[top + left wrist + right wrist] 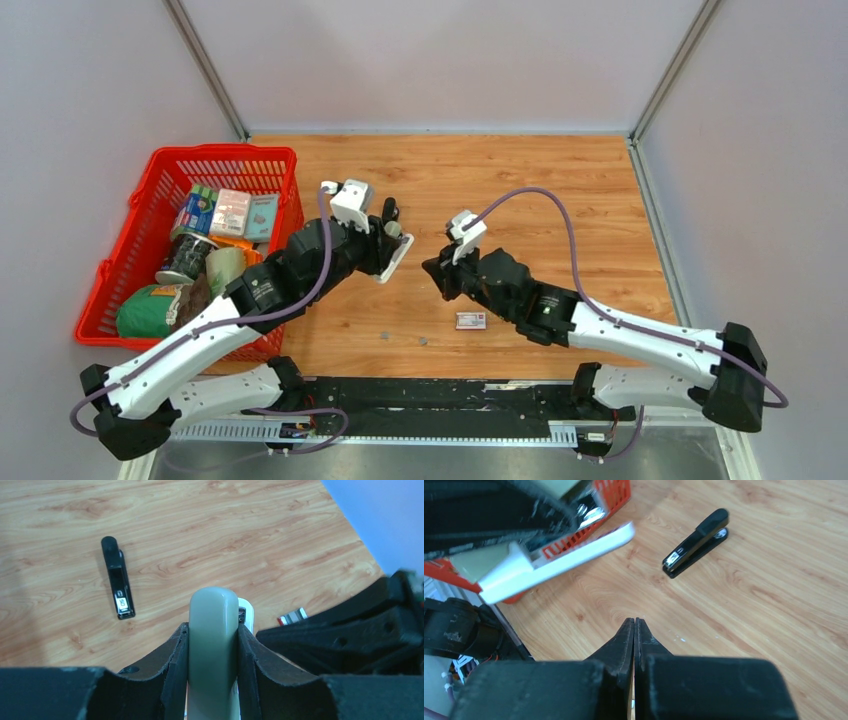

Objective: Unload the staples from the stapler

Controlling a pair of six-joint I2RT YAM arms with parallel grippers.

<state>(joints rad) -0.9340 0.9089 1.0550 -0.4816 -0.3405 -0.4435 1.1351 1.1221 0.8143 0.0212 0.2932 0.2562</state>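
My left claw (pixel 212 629), pads closed firmly on the pale green stapler (pixel 213 602), holds it raised just right of the red basket (pixel 165 165), with its white base (pixel 574 555) swung open. My right claw (pixel 634 625), jaws pressed together on nothing, hangs farther right of the basket. The staples are in a small red-and-white box on the table, below my right claw. Good practice: hold the left grip steady, part the right fingers, and lower them to the box of staples. The black stapler (pixel 696 542) lies on the table, right of the basket.
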